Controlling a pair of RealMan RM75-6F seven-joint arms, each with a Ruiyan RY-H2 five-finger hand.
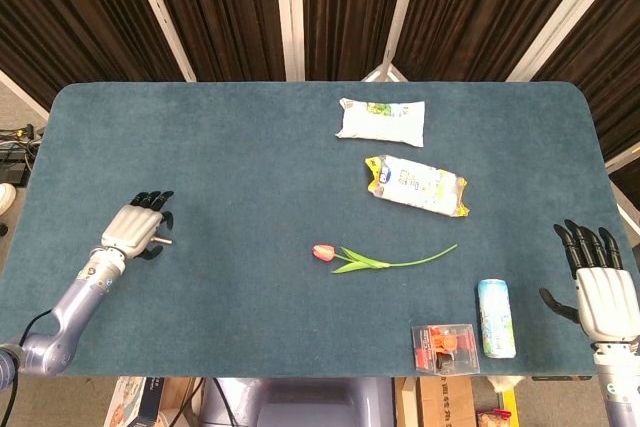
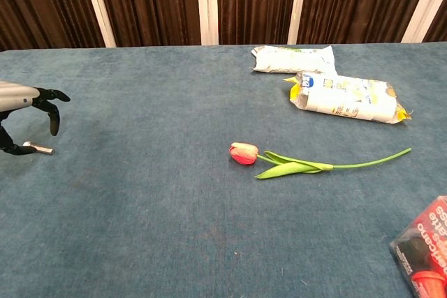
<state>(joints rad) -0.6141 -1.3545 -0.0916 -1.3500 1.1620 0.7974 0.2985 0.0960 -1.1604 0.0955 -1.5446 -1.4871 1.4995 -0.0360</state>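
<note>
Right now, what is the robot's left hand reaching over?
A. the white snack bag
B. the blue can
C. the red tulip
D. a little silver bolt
D: the left hand hangs with spread fingers right above the little silver bolt, far from the tulip, can and snack bag.

Bright even overhead light, soft faint shadows, no glare, both views sharp, slight edge distortion
</note>
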